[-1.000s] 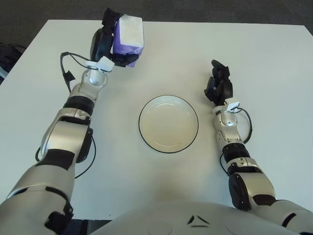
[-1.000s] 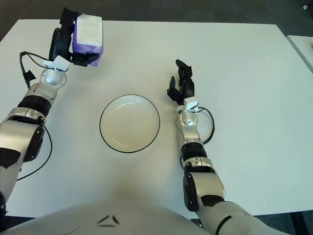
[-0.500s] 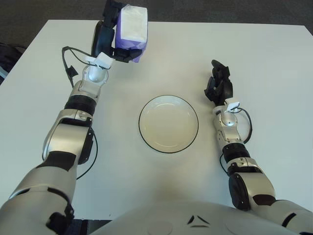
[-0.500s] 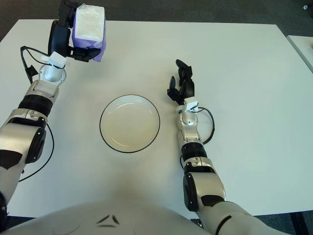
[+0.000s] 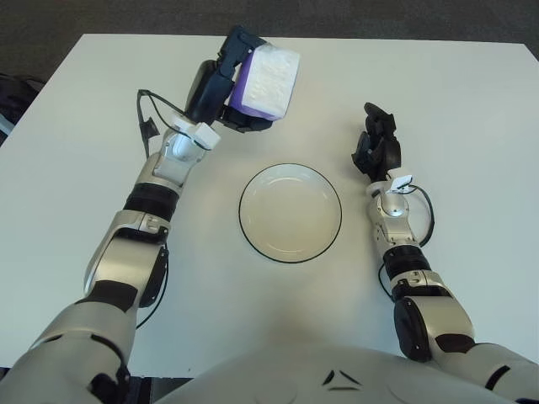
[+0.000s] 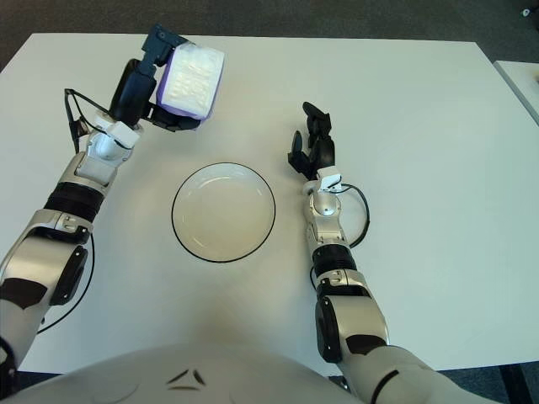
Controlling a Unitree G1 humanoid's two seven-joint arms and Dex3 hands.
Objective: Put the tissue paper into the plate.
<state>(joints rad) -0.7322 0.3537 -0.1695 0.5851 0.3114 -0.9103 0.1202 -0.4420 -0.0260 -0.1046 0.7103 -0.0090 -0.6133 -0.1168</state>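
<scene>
My left hand [image 5: 232, 88] is shut on the tissue paper pack [image 5: 266, 81], a purple-and-white packet held in the air above the table, up and to the left of the plate. The white plate [image 5: 290, 212] with its thin dark rim sits in the middle of the table with nothing in it. The same pack [image 6: 192, 80] and plate [image 6: 223, 211] show in the right eye view. My right hand [image 5: 376, 143] shows to the right of the plate with relaxed fingers that hold nothing.
The white table [image 5: 472, 126] spreads wide around the plate. Dark floor lies beyond its far edge. A black cable [image 5: 152, 126] loops at my left wrist.
My left hand has carried the tissue pack to the right, closer to the plate, and tilted it. The right hand has not moved.
</scene>
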